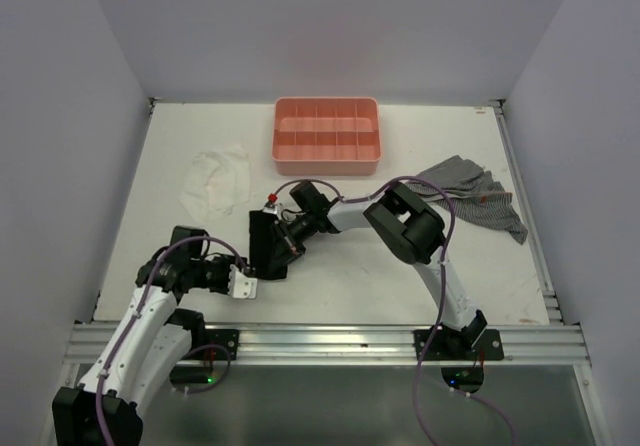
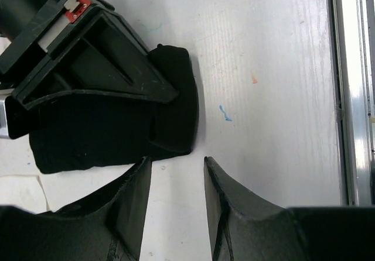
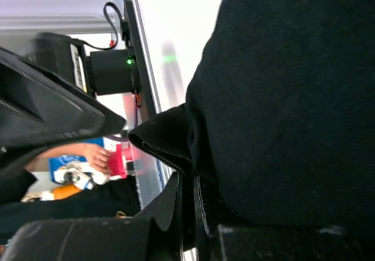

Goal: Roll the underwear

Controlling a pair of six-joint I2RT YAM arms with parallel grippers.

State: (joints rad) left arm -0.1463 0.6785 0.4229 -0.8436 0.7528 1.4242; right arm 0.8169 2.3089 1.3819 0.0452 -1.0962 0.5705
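White tabletop bore the black soft fabric underwear (image 1: 265, 261) near its near edge, left of centre. The right gripper (image 1: 287, 239) pinched a fold. The left gripper (image 2: 176, 170), parted and empty, sat just beside the hem.

Underwear (image 1: 262, 258): right gripper (image 1: 283, 234) sits on top and blocks approach from above and right. Left gripper (image 1: 243, 284) crowds its near-left edge. Open table (image 1: 350, 286) to its near right. Tray (image 1: 327, 136) beyond it; white cloth (image 1: 215, 178) beyond-left; grey cloth (image 1: 470, 191) well right.
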